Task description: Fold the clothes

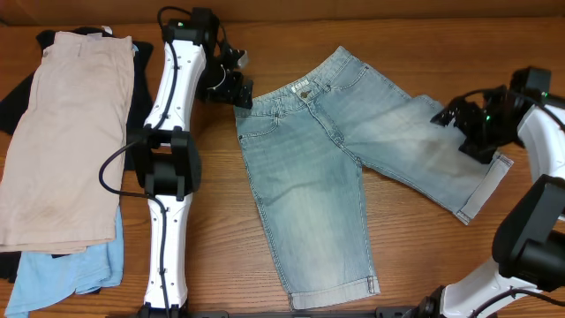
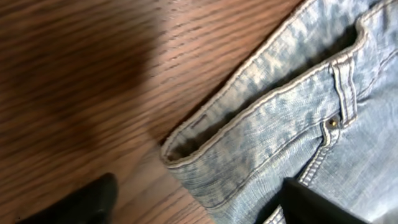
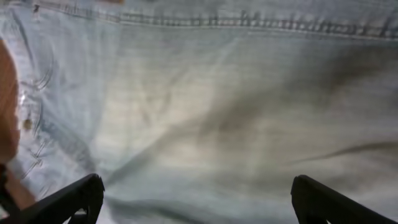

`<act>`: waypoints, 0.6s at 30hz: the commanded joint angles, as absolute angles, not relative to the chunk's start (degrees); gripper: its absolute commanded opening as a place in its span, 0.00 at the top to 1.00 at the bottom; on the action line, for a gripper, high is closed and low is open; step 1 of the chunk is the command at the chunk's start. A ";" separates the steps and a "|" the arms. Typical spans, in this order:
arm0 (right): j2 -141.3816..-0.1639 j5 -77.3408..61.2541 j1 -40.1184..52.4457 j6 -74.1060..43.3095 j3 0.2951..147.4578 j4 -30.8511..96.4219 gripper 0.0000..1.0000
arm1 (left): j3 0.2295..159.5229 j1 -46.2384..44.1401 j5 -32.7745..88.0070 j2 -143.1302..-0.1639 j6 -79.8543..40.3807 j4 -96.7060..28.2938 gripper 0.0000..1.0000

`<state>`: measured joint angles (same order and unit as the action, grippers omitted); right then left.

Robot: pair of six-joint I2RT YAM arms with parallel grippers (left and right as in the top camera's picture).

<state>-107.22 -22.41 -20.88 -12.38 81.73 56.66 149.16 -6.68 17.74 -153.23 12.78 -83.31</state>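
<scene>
The light-wash denim shorts [image 1: 335, 168] lie flat and spread on the wooden table, front up, waistband toward the back, one leg pointing to the front, the other to the right with its cuffed hem [image 1: 484, 190]. My left gripper [image 1: 237, 88] is open at the waistband's left corner [image 2: 205, 149], one finger over the wood, the other over the denim. My right gripper [image 1: 468, 132] is open just above the right leg's fabric [image 3: 199, 112] near its hem, holding nothing.
A stack of other garments lies at the left: beige shorts [image 1: 62, 132] on top, a sky-blue garment [image 1: 71, 274] beneath at the front, dark cloth [image 1: 13, 97] at the edge. The left arm [image 1: 168, 177] runs between stack and shorts.
</scene>
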 commanded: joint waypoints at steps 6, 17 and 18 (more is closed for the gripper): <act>-106.78 -23.64 -19.18 -11.46 87.53 60.80 0.00 | 146.36 -8.62 14.39 -150.74 16.97 -83.88 0.29; -106.78 -23.64 -18.70 -9.96 87.50 61.39 0.01 | 141.47 -10.70 11.53 -150.74 16.75 -80.77 0.69; -106.78 -23.64 -18.70 -9.96 87.50 61.45 0.01 | 141.47 -10.70 11.35 -150.74 15.86 -80.55 0.74</act>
<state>-107.22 -23.16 -19.03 -11.11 86.21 61.25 142.74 -10.31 12.16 -152.79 16.93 -81.06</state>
